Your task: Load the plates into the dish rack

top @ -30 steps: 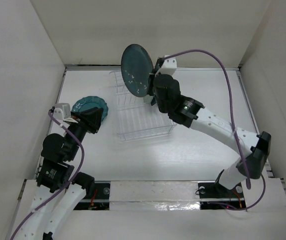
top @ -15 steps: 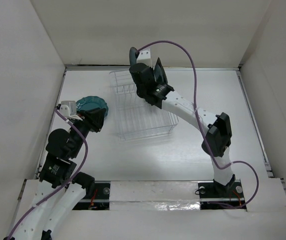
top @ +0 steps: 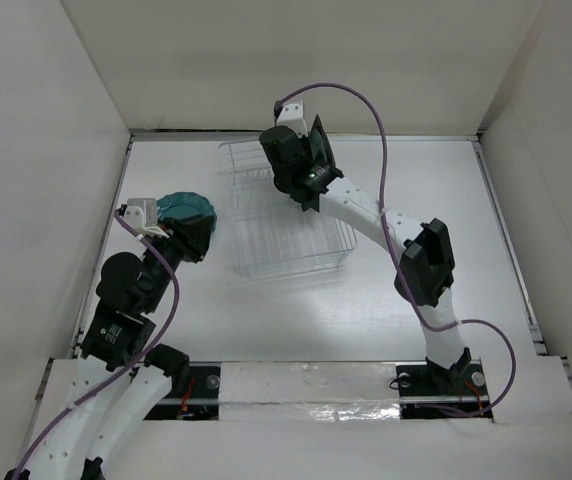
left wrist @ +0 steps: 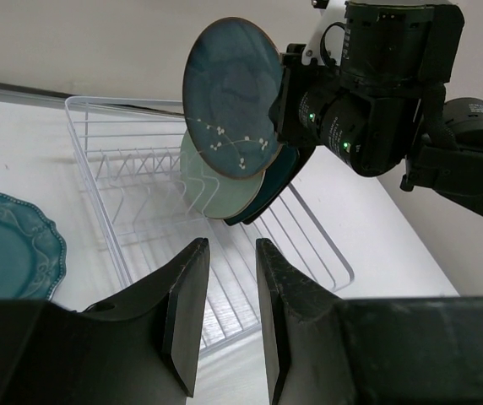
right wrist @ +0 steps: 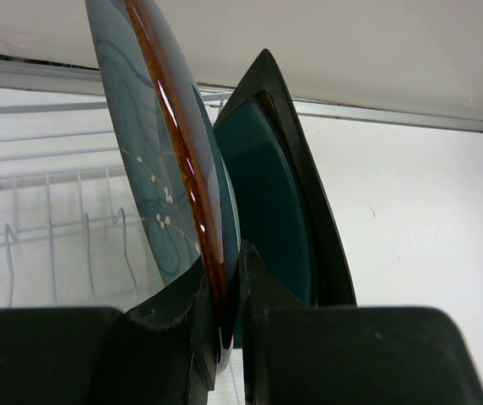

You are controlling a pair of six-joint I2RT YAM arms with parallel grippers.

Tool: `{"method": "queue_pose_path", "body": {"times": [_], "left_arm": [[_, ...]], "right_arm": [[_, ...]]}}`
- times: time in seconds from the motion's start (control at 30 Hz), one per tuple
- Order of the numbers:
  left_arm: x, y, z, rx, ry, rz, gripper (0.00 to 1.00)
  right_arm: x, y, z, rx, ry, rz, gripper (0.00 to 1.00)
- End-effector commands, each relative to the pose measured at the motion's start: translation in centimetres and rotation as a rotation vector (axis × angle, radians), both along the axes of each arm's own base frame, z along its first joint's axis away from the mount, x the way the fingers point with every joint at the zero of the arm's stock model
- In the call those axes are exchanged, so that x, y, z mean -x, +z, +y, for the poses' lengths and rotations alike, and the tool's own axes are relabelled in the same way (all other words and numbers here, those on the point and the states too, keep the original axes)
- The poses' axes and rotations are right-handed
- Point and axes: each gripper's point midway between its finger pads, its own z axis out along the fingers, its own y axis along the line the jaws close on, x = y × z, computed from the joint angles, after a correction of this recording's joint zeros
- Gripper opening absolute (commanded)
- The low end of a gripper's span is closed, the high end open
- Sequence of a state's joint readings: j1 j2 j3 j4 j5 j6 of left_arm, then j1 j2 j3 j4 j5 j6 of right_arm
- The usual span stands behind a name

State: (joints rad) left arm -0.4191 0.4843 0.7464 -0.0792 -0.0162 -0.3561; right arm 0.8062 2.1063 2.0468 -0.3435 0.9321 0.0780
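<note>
Over the clear ribbed plastic dish rack [top: 286, 250] at twelve o'clock, a round grey-teal plate [left wrist: 229, 93] is pinched by the right gripper [right wrist: 223, 274]; the left gripper [left wrist: 229, 257] is spread.

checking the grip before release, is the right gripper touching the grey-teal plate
Touching. The right wrist view shows the right gripper shut on the rim of the grey-teal plate.

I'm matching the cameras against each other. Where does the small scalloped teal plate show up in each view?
Top external: the small scalloped teal plate lies left of centre, to the left of the clear ribbed dish rack.
Left wrist: the plate is at the left edge, cut off by the frame.
Right wrist: not in it.
Shared landmark: the dish rack shows in all three views.
</note>
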Motion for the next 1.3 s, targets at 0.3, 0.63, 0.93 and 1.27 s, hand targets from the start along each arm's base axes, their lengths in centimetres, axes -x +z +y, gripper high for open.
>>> {"method": "queue_pose_path", "body": {"times": [0.3, 0.63, 0.93, 1.27], "left_arm": [[-0.4, 1.2, 0.1, 0.003, 0.014, -0.041, 0.25], [-1.2, 0.4, 0.8, -0.006, 0.061, -0.009, 0.25], [-2.1, -0.2, 1.1, -0.011, 0.087, 0.016, 0.29], [-3.2, -1.1, 1.2, 0.01, 0.127, 0.061, 0.31]], "right_arm": [[-0.4, 1.8, 1.1, -0.189, -0.043, -0.115, 0.0], [0.6, -2.8, 3.1, -0.185, -0.011, -0.046, 0.0], [1.8, -5.3, 4.8, -0.179, 0.035, -0.005, 0.33], [2.9, -0.7, 3.9, -0.285, 0.122, -0.039, 0.57]]}}
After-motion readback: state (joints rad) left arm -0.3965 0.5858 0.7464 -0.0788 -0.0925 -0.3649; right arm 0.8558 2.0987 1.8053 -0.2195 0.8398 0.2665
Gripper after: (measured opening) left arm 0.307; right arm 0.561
